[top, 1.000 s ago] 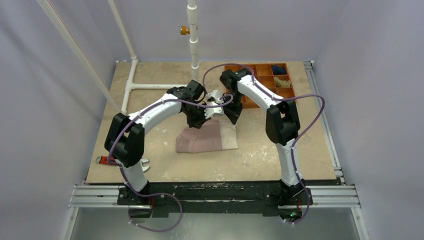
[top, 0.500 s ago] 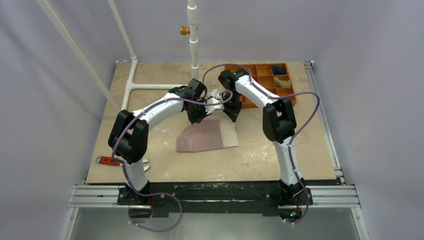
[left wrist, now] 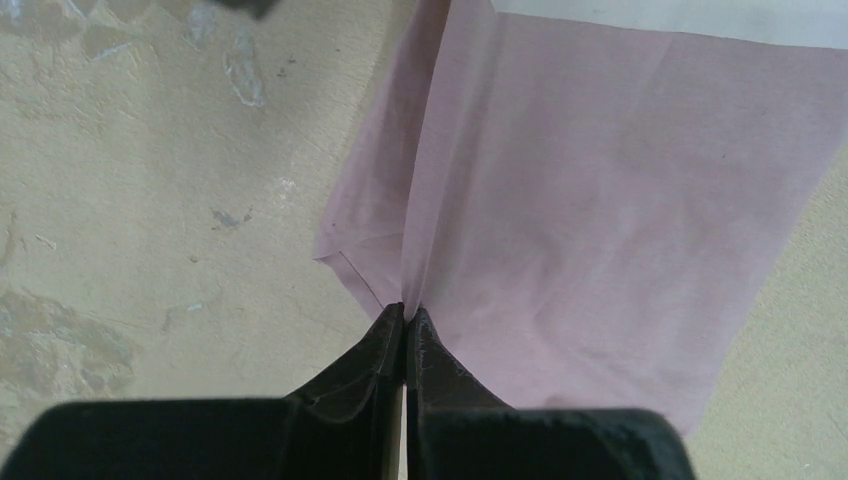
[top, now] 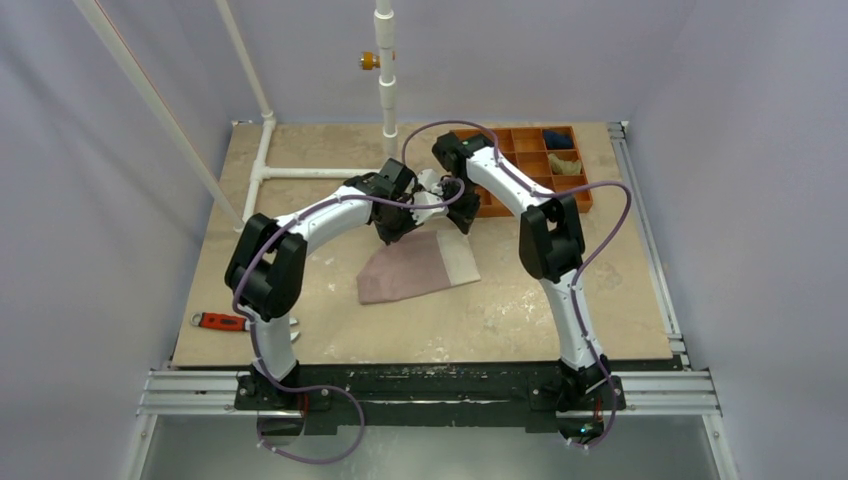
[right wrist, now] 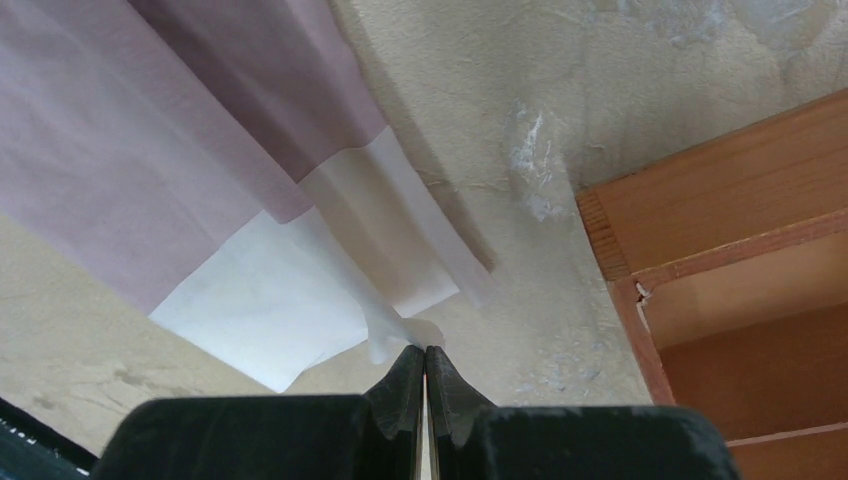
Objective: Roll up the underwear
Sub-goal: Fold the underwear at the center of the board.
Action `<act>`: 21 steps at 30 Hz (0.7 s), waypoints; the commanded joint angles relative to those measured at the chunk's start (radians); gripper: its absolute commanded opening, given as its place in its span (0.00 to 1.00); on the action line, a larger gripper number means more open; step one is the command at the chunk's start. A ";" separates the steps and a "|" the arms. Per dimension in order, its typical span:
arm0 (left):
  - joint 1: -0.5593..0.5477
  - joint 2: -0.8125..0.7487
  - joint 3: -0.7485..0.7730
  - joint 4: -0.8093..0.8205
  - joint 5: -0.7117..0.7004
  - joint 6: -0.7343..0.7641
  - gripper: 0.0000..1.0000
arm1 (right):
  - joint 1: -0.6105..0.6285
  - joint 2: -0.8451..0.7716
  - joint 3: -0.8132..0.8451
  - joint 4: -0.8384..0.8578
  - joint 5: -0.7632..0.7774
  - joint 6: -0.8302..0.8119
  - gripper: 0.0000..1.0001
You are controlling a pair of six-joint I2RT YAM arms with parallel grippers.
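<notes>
Pink cloth with a cream-white panel along one side was the centre of the scene. The underwear point(top: 415, 268) sat mid-table, its near part flat on the mottled beige table point(top: 330, 335) and its far edge lifted by both arms. The left gripper point(left wrist: 405, 315) had its jaws pressed together on a pinch of the pink fabric, with a crease running up from the tips in the left wrist view. The right gripper point(right wrist: 425, 355) was likewise closed, clamped on a small corner of the cream panel, which draped away from its tips.

Holding the two far corners at once appeared meant to keep that edge taut and level, so the cloth could be turned over on itself evenly rather than bunching to one side. The near edge rested on the table, seemingly as an anchor through its own drag. No roll had formed, and the task looked to be at its opening step.

Just beyond the right gripper stood the orange-brown wooden tray point(top: 515, 129). A dark blue bundle point(top: 560, 140) and an olive-tan bundle point(top: 566, 165) sat in separate compartments at its far right, probably finished pieces. A red-handled wrench point(top: 222, 321) lay well apart, near the table's left front edge.
</notes>
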 commanded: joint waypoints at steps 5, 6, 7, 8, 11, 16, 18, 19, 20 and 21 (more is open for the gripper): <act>0.016 0.017 0.033 0.035 -0.076 -0.080 0.00 | -0.009 0.012 0.057 0.028 0.081 0.044 0.00; 0.016 0.017 0.033 0.037 -0.076 -0.083 0.00 | -0.009 0.013 0.060 0.033 0.082 0.047 0.00; 0.016 0.017 0.033 0.038 -0.079 -0.088 0.00 | -0.009 0.014 0.064 0.036 0.084 0.050 0.00; 0.015 0.017 0.033 0.041 -0.083 -0.092 0.00 | -0.009 0.015 0.069 0.037 0.088 0.052 0.00; 0.015 0.017 0.033 0.045 -0.088 -0.103 0.00 | -0.009 0.020 0.079 0.041 0.103 0.057 0.00; 0.016 0.024 0.035 0.051 -0.101 -0.120 0.00 | -0.009 0.031 0.083 0.066 0.118 0.066 0.00; 0.015 0.030 0.036 0.053 -0.113 -0.127 0.00 | -0.009 0.034 0.083 0.085 0.136 0.071 0.02; 0.016 0.033 0.038 0.053 -0.120 -0.132 0.00 | -0.010 0.035 0.083 0.098 0.144 0.077 0.03; 0.016 0.035 0.039 0.051 -0.126 -0.136 0.00 | -0.009 0.035 0.081 0.112 0.151 0.084 0.04; 0.015 0.036 0.038 0.054 -0.132 -0.140 0.00 | -0.009 0.036 0.080 0.128 0.155 0.091 0.05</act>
